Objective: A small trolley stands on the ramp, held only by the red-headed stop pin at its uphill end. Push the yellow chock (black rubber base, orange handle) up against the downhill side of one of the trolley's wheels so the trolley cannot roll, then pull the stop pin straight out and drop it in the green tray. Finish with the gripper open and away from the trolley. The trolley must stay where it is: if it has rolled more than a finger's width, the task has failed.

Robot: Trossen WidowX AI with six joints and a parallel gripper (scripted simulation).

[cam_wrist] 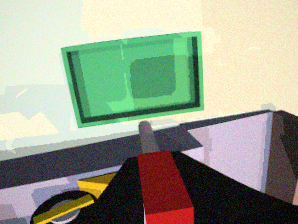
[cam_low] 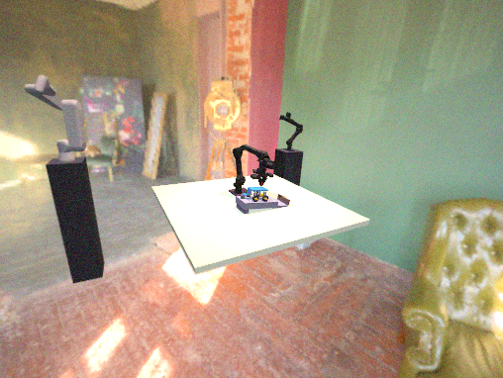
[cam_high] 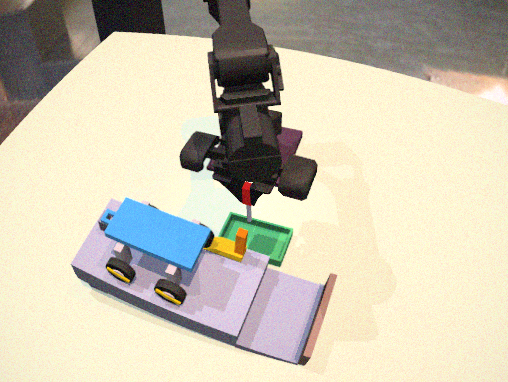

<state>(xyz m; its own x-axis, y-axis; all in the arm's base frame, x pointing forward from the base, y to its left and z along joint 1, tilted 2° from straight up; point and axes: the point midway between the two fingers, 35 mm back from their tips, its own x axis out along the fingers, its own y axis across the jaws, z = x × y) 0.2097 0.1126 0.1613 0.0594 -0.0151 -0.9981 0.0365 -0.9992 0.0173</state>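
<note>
The gripper (cam_high: pixel 248 190) (cam_low: pixel 262 180) (cam_wrist: pixel 153 163) is closed to a narrow gap on the red head of the pin (cam_high: pixel 246 194) (cam_wrist: pixel 165 182), above the tray (cam_high: pixel 270 245) (cam_wrist: pixel 105 80); the pin's shank points toward the tray's rim. Beside the tray stands the ramp (cam_high: pixel 220 295) (cam_low: pixel 248 204) (cam_wrist: pixel 235 145). On it, nearest the tray, the chock (cam_high: pixel 225 247) (cam_wrist: pixel 97 184) sits at a wheel; farther from the tray is the trolley (cam_high: pixel 159 232) (cam_low: pixel 257 189).

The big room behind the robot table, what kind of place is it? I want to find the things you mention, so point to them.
It looks like an artist's studio, maybe in an old building. A flowery painting (cam_low: pixel 130 106) leans at the back, the brick wall (cam_low: pixel 240 30) is worn, and a tufted armchair (cam_low: pixel 462 257) sits near the table (cam_low: pixel 208 223).
</note>
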